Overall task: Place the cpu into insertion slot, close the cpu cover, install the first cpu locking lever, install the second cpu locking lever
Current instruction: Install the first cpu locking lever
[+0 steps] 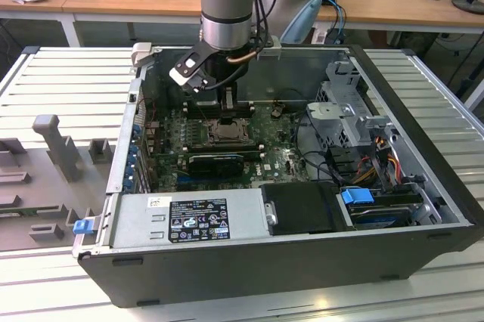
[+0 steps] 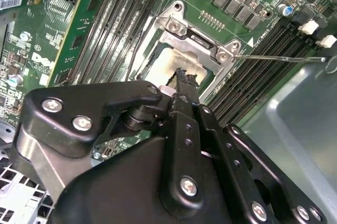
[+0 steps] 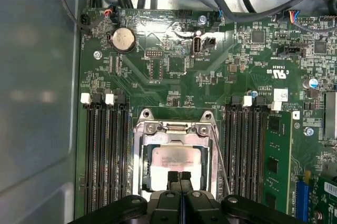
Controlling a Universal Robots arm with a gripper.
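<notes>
Cover-closing step, we judged: claw (image 3: 178, 176) clenched on nothing, tips at cpu cover (image 3: 143, 155) over seated cpu (image 3: 176, 158); lever (image 3: 220, 161) beside claw looked unlatched, needed hooking.

In the first wrist view the black gripper (image 3: 179, 177) hides one edge of the pale square cpu (image 3: 169, 158) and silvery metal cpu cover (image 3: 174, 128); the exterior view's top edge cuts off the grey arm (image 1: 227, 31).
</notes>
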